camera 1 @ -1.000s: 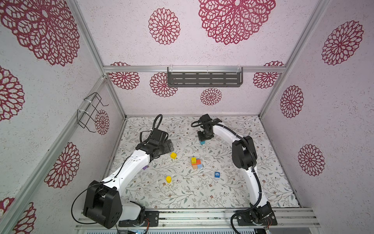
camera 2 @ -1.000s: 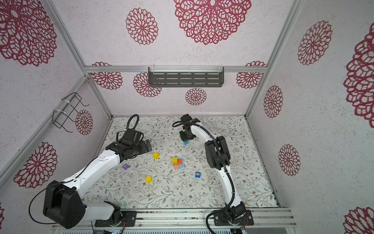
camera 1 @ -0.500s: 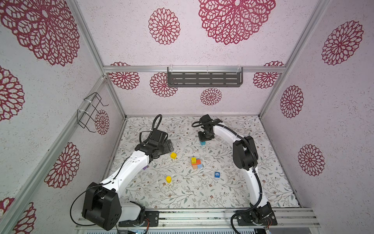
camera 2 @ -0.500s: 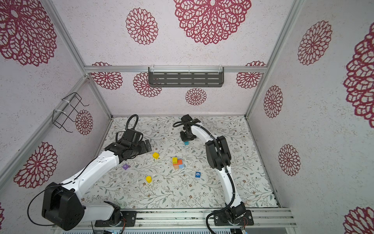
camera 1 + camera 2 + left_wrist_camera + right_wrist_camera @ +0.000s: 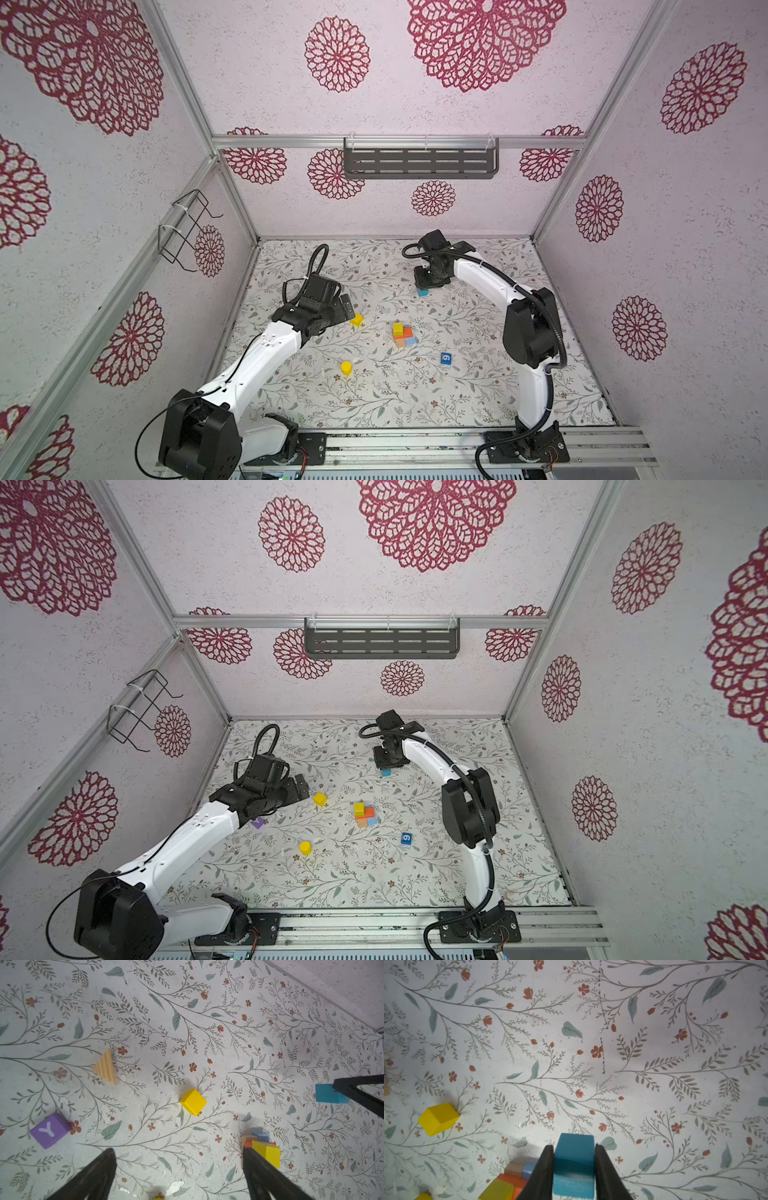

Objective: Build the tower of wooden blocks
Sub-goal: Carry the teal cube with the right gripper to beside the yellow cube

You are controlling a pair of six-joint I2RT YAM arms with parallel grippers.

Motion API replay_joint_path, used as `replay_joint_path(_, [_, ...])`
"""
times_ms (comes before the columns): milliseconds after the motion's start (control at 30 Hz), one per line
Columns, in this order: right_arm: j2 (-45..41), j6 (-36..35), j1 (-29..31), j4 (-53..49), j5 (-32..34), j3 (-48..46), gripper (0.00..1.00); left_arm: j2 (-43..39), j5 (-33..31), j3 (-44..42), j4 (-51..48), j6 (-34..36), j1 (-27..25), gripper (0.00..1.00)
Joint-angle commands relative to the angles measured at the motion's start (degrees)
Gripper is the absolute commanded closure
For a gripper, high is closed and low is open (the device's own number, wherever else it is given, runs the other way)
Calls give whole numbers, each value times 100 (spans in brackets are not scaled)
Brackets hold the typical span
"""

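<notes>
My right gripper (image 5: 573, 1146) is shut on a teal block (image 5: 574, 1163), held well above the floral table at the back middle; both top views show the block (image 5: 423, 292) (image 5: 386, 773) under that gripper (image 5: 428, 282). The tower (image 5: 402, 334) (image 5: 363, 814) is a low cluster in the middle: a yellow cube on orange, with tan and light blue blocks beside it. My left gripper (image 5: 178, 1150) is open and empty, and a loose yellow cube (image 5: 193, 1102) (image 5: 356, 319) lies just beyond its fingertips. In the left wrist view the tower (image 5: 267, 1152) sits beside one finger.
A yellow cylinder (image 5: 345, 367) stands toward the front. A blue block marked 6 (image 5: 445, 358) lies right of the tower. A purple Y block (image 5: 49, 1130) (image 5: 258, 822) and a tan ridged triangle (image 5: 105, 1067) lie under my left arm. Walls enclose the table on three sides.
My right gripper has risen and moved sideways with the teal block in it. The left arm has hardly moved.
</notes>
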Motion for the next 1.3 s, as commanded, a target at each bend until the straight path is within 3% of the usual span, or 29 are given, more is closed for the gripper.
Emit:
replay_joint_path(0, [-549,321,132,122,-24,-422,69,-288,-225,-131,201,-120,-152,3])
replay_joint_path(600, [-1969,1342,965,1166,152,-2585,67,-1035,-895,-1069,320,-634,-1243,3])
replay_joint_path(1267, [-1706,1603,1133,1579,-62,-2757,67,-1466,-1128,-1385,144,-795,-1444,3])
